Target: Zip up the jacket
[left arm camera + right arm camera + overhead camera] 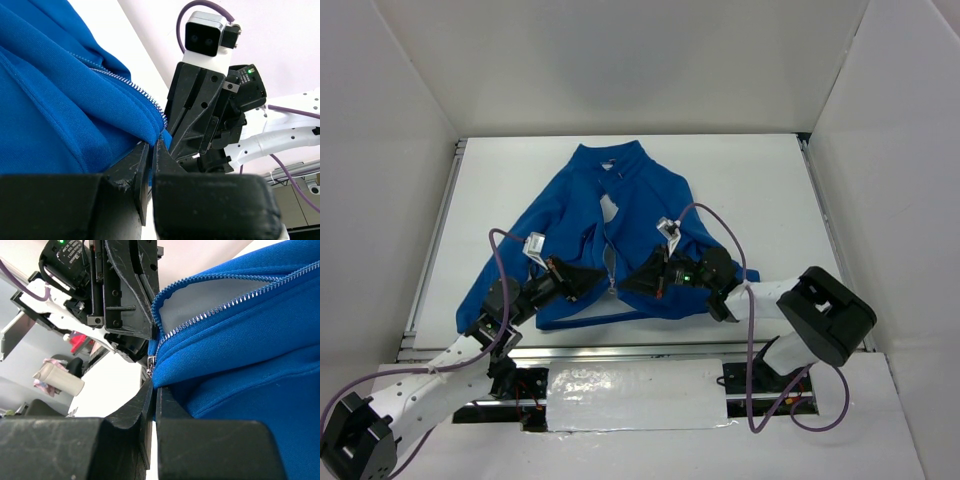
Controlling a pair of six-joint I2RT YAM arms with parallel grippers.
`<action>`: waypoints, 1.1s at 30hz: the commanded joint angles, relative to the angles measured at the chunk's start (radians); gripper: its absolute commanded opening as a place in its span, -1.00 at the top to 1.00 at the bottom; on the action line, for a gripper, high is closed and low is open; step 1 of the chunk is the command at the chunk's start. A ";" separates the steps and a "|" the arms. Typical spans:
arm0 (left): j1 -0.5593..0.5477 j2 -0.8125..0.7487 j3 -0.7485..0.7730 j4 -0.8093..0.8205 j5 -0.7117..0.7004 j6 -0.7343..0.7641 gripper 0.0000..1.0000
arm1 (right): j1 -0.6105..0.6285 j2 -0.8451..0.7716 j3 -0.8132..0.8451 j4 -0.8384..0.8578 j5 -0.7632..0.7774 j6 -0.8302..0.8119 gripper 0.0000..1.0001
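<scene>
While both arms stretch low from the bottom corners, the left gripper (598,284) and right gripper (625,284) each clamp the hem of the jacket (645,195), spread at centre frame. From above, their fingers flank the foot of the zipper (611,262).

The jacket (620,230) covers the tabletop's (770,190) middle. Bare lanes run along its left and right edges. By the near edge, left pincer (595,277) and right pincer (628,283) crowd tip to tip.
</scene>
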 commanded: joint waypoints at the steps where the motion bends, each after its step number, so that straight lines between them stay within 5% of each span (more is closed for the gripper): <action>1: 0.001 -0.017 0.010 0.103 0.043 -0.007 1.00 | -0.010 0.019 0.042 0.117 -0.026 0.014 1.00; 33: 0.001 -0.043 -0.014 0.114 0.074 0.002 1.00 | -0.049 0.128 0.079 0.504 -0.212 0.300 1.00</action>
